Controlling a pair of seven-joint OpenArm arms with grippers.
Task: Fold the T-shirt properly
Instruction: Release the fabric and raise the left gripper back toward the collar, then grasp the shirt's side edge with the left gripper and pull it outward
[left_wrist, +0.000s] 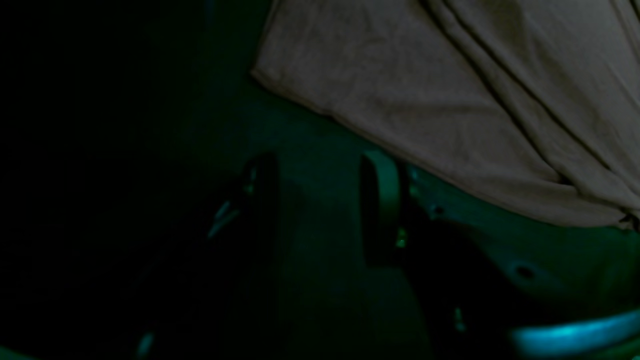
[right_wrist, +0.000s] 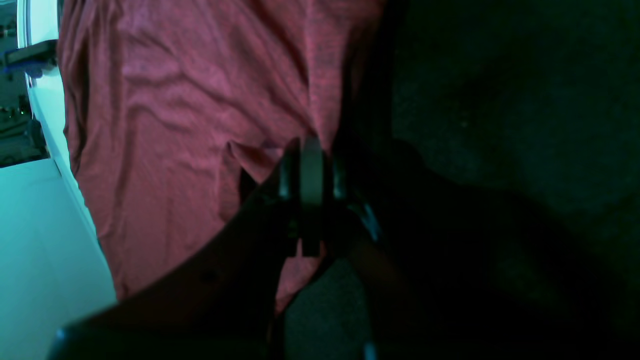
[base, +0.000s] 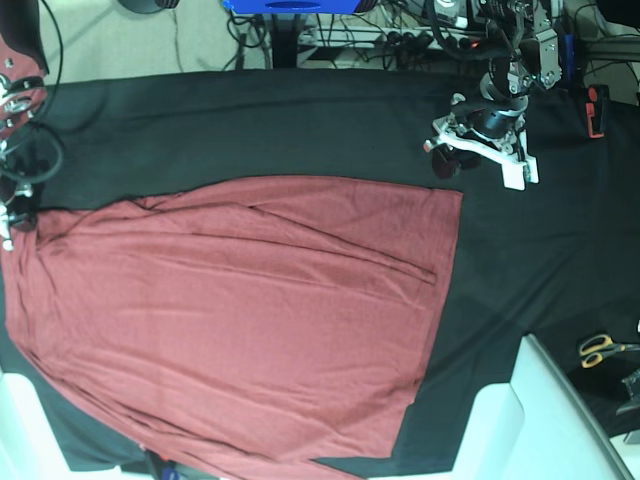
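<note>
One large brick-red T-shirt (base: 240, 320) of thin, soft knit fabric lies spread across the bench (base: 300, 120), which is covered with a black cloth. The shirt fills most of the lower left of the base view, running from the left edge of the bench to a straight vertical edge near the middle; shallow creases run diagonally across it, and its lower part reaches the near edge of the bench.

The right tool (right_wrist: 310, 165) sits at the far left edge of the base view, at the upper left corner of the shirt. In the right wrist view its dark fingers are pressed together with a puckered bit of the red fabric caught between them, so it is pinching the shirt's edge where the cloth meets the black covering.

The left tool (base: 480, 145), white and black, stands over the bare black covering at the upper right of the base view, just beyond the shirt's upper right corner and apart from it. In the dim left wrist view its two fingers (left_wrist: 380, 200) stand partly spread with a clear gap between them and nothing in it; the shirt's hem passes just beside them.

A pair of yellow-handled scissors (base: 605, 348) lies at the right edge of the bench, well apart from the shirt.
</note>
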